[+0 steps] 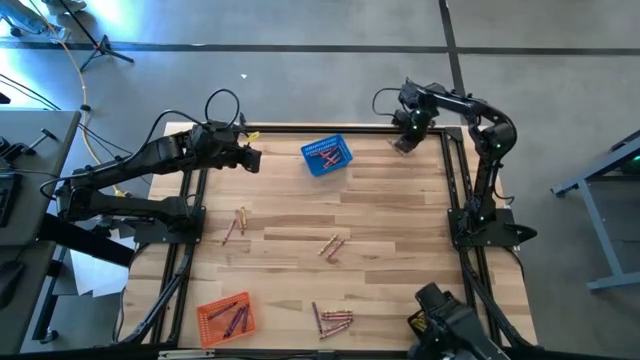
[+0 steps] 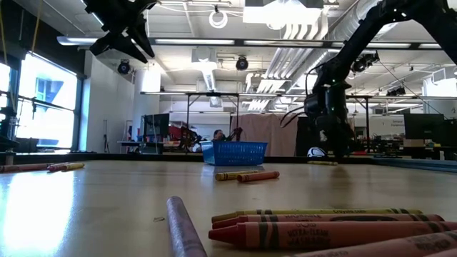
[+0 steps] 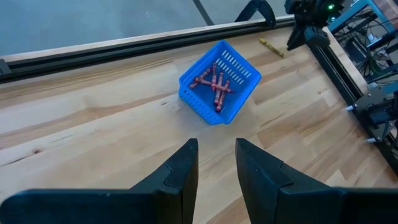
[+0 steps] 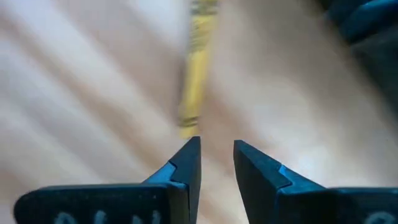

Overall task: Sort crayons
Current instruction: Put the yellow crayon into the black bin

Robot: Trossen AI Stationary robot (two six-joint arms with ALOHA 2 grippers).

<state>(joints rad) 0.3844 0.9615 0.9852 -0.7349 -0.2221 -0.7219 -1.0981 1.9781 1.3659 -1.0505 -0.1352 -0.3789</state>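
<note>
Pale wood planks made up the tabletop (image 1: 380, 230), framed by dark rails, with a wide bare stretch down its right half. Only from above did the whole spread show: a blue mesh basket (image 1: 327, 157) near the far edge holding reddish crayons (image 3: 214, 84), an orange mesh basket (image 1: 226, 317) at the near left corner with a few more sticks in it, and loose crayons in three small clusters on the boards, left (image 1: 236, 224), middle (image 1: 333, 246) and near edge (image 1: 332, 320).

Level with the surface, those near-edge crayons (image 2: 321, 228) loomed large, their paper wrappers readable, while the blue basket sat small behind them.

From the left wrist, the left end effector (image 3: 216, 163) hung over open boards short of the blue basket, its dark wedge-shaped fingers a narrow gap apart with nothing between them.

At the far right corner, the right end effector (image 4: 216, 157) sat low over the wood, fingers slightly parted and empty, a blurred yellow crayon (image 4: 196, 81) lying just ahead of the tips. That same yellow stick showed from the left wrist beside the rail.
</note>
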